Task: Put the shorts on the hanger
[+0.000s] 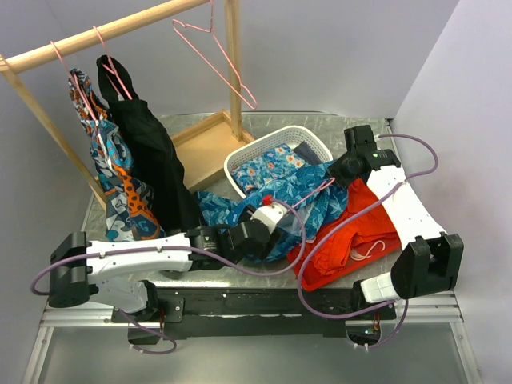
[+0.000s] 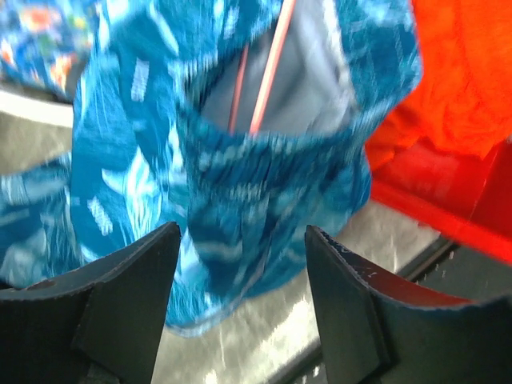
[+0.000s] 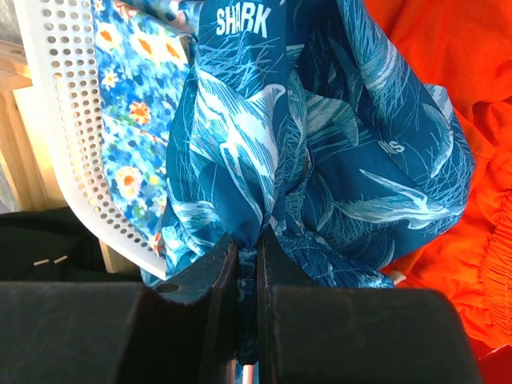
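The shorts (image 1: 298,190) lie bunched in the middle of the worktop (image 1: 320,128). They drape from the white basket's (image 1: 238,162) front rim toward the near edge, partly over the orange-red garment (image 1: 362,234). In my left wrist view a pink hanger (image 2: 270,64) wire runs inside their opening; I can't tell how much of it is in.

My right pincer (image 3: 246,244) is clamped tight on a fold of the shorts, fingers nearly meeting with cloth pinched between. A pinkish bit shows low in the gap; can't tell if it's the wire. My left pincer (image 2: 242,234) is spread wide and holds nothing. The shorts' banded edge hangs just ahead of its gap, blurred, contact unclear.

Room: in the right wrist view the basket with the flowered blue cloth (image 3: 132,104) sits just left of the grip. The orange garment touches the shorts on the right. Bare worktop shows below the left pincer. The wooden rack (image 1: 104,34) with hung dark and patterned clothes stands far-left, well apart from both pincers.
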`<state>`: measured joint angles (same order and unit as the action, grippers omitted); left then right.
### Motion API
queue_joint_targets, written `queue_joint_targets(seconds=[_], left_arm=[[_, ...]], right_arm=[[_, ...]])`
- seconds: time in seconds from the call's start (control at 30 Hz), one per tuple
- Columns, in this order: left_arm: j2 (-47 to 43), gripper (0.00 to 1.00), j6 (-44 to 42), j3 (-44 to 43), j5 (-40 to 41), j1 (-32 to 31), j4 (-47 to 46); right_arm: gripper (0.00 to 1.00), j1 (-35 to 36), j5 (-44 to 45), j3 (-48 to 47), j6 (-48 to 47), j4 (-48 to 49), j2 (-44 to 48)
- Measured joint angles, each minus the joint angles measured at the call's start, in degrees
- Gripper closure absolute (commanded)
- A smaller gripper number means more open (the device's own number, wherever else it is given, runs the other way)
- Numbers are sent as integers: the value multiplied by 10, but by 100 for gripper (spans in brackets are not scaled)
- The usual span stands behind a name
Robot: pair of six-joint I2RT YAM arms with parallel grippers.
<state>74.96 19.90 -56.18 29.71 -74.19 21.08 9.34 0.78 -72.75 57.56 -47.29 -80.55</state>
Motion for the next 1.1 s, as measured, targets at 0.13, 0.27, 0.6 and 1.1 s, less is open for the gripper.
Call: queue_joint_targets(seconds=[0.13, 0.27, 0.6, 1.1], left_arm=[[11, 29, -42, 0, 12, 0, -55], [33, 28, -85, 0, 16, 0, -109], [69, 80, -149, 8, -17, 21, -201], [-29, 99, -110, 15, -96, 39, -187]], right_arm=[[100, 0, -2, -1, -5, 0, 0], [100, 0, -11, -1, -11, 0, 0], [100, 0, -28, -16, -27, -7, 0], [12, 0, -101, -23, -83, 25, 81]])
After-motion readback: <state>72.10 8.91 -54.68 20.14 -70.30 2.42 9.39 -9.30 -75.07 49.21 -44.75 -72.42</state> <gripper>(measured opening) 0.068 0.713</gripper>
